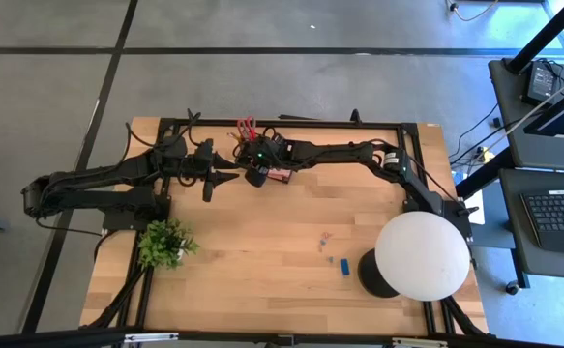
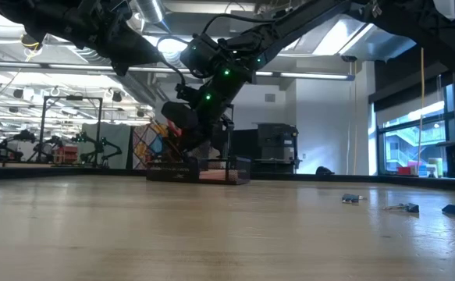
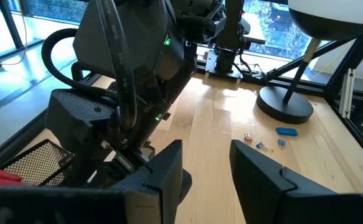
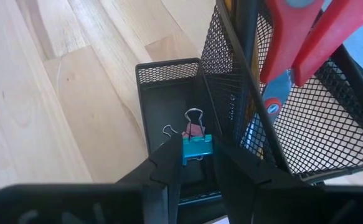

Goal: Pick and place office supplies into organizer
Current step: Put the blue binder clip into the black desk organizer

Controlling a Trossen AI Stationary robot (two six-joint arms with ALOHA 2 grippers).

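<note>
The right gripper (image 4: 193, 163) hangs directly over the organizer (image 4: 169, 73) at the far side of the table (image 1: 262, 251), its two dark fingers pinched on a small teal binder clip (image 4: 197, 148). The clip sits between the fingertips with its wire handles (image 4: 193, 115) reaching down toward the floor of the low tray compartment, so its long axis runs roughly along the gripper's own line. Something pinkish lies in the tray just under it. In the taller mesh cup beside the tray stand the red-handled scissors (image 4: 299, 34), handles up and blades down. The left gripper (image 1: 225, 177) waits just beside the organizer, fingers parted and empty. Tiny clips (image 1: 325, 239) and a small blue block (image 1: 344, 264) lie near the lamp base (image 1: 371, 273).
</note>
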